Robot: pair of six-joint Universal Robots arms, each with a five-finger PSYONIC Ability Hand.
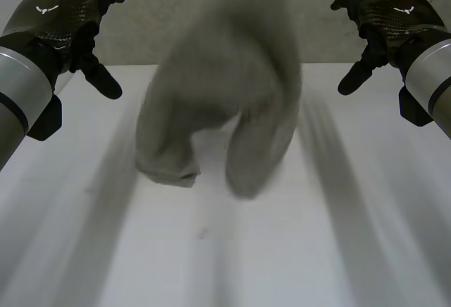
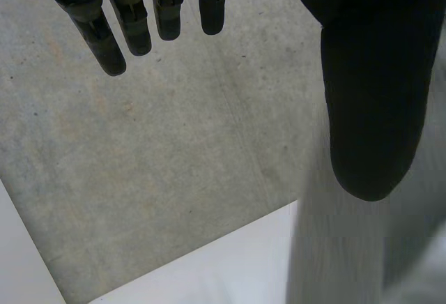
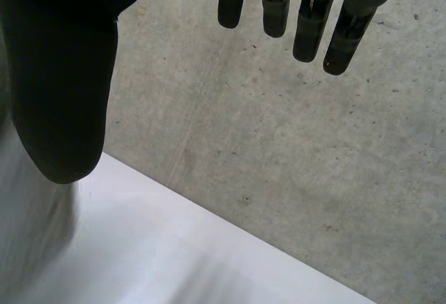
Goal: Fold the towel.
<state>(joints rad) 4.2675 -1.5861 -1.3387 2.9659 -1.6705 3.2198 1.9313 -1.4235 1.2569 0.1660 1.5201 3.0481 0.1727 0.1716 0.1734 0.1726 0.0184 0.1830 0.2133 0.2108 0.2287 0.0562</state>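
A grey towel (image 1: 225, 89) hangs bunched in the air over the far middle of the white table (image 1: 317, 251), streaked by motion. Its lower folds reach down near the tabletop; I cannot tell whether they touch it. My left hand (image 1: 60, 15) is raised at the far left and my right hand (image 1: 391, 15) at the far right, both apart from the towel. Both are open and hold nothing. In the left wrist view the left hand (image 2: 369, 109) has straight fingers, with the towel (image 2: 362, 248) beyond its thumb. The right wrist view has the right hand (image 3: 63, 95) spread, the towel (image 3: 28, 234) beside its thumb.
A grey concrete wall rises beyond the table's far edge. That edge (image 2: 209, 248) runs below the left hand's fingertips and also under the right hand (image 3: 209, 213). The near half of the table is bare white.
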